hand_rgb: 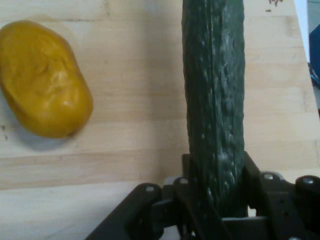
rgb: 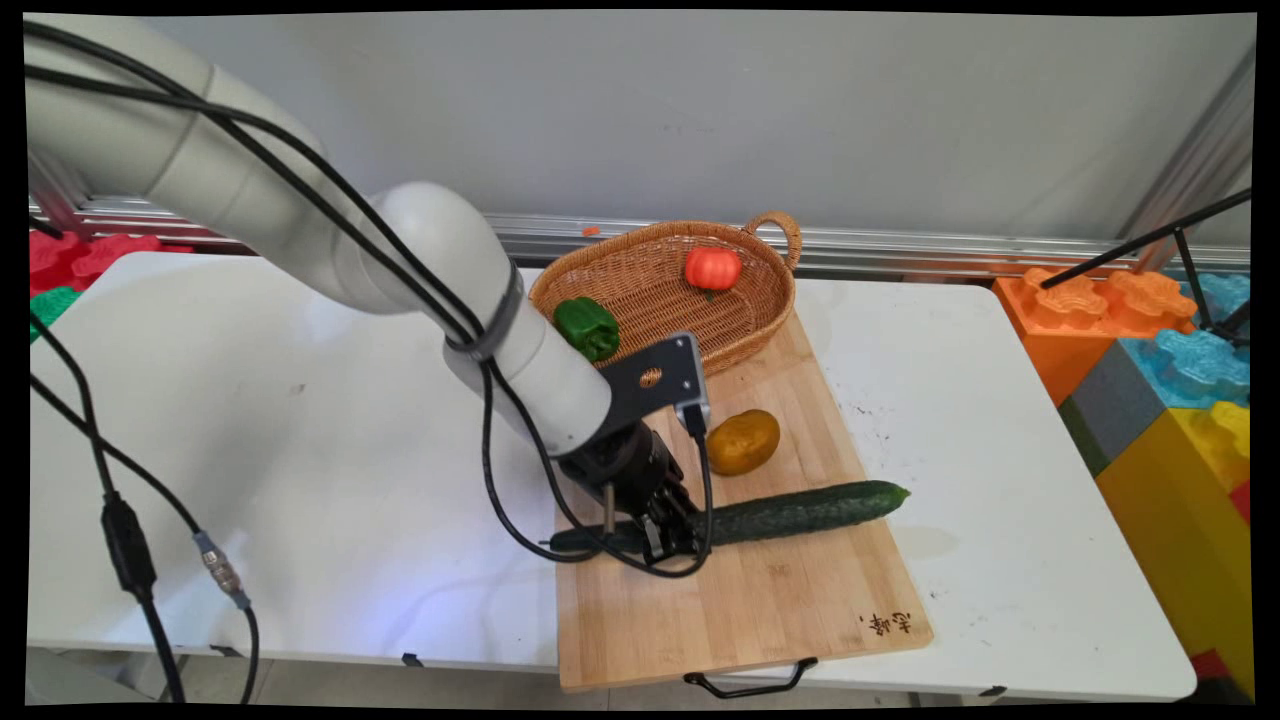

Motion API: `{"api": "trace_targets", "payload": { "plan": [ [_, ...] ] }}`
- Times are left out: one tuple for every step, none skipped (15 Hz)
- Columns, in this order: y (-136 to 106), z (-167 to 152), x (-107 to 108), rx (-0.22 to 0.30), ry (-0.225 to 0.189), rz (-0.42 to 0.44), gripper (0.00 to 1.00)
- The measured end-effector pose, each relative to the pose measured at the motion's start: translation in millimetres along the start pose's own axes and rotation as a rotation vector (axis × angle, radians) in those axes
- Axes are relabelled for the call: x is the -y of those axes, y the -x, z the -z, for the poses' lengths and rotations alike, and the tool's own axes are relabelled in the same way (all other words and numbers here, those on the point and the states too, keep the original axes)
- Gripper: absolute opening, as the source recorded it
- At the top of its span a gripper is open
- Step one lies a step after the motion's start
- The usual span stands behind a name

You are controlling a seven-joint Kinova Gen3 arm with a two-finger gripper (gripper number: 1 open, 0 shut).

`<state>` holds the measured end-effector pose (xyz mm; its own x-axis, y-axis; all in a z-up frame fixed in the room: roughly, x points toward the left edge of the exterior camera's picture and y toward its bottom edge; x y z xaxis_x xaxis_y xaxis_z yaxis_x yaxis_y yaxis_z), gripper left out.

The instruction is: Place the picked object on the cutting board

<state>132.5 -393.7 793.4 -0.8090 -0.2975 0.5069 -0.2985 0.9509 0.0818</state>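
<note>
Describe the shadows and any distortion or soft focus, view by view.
Main view: edges bow inward from lens distortion; the cucumber throws a faint shadow on the table past the cutting board. Hand view: potato slightly soft, with a shadow beneath; pincer linkage dark, its fingers against the cucumber.

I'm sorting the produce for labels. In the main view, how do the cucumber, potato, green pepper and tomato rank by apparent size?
1. Cucumber, longest by far, lying on the cutting board.
2. Potato.
3-4. Green pepper and tomato look about alike; both sit farther back in the basket, so I won't rank them.
</note>
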Motion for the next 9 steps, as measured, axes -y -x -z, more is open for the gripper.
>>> {"api": "trace_targets", "payload": {
  "plan": [
    [1.0,-3.6,-1.0,0.000,0.001,-0.004,0.00],
    [2.0,-8.7,-2.5,-0.002,0.003,-0.011,0.00],
    [2.3,-11.4,-3.6,-0.005,0.005,-0.018,0.00],
    [2.1,-13.1,-4.4,-0.011,0.007,-0.027,1.00],
    [1.6,-13.8,-4.8,-0.016,0.007,-0.035,1.00],
    [1.0,-13.6,-5.0,-0.022,0.005,-0.043,1.00],
    [0.6,-12.4,-5.0,-0.026,0.003,-0.050,1.00],
    [0.3,-10.5,-4.9,-0.030,0.001,-0.054,1.00],
    [-0.3,-6.3,-4.9,-0.038,-0.002,-0.059,1.00]
  ]
}}
